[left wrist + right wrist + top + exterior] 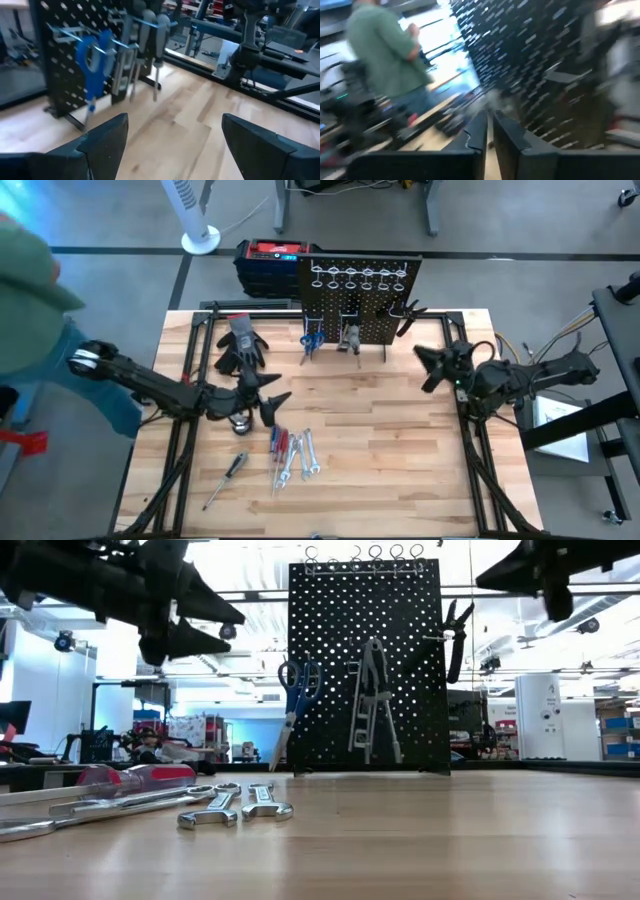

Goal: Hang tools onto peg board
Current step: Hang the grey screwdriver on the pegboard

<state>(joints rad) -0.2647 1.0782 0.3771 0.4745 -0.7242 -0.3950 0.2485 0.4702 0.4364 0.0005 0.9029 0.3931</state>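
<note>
The peg board (360, 300) stands upright at the far edge of the tabletop (400, 470), with blue scissors (311, 338), a wrench set and dark pliers (408, 315) already hung. In front of it and toward the left arm lie the loose wrenches (298, 460) and screwdrivers (277, 442). The left tool (262, 395), spread wide and empty, hovers high over the table, behind them toward the board. The right tool (425, 365), pressed together and empty, hangs near the board's pliers side. Risk, as I judge it: a descent off-centre could scatter the closely packed wrenches
</note>
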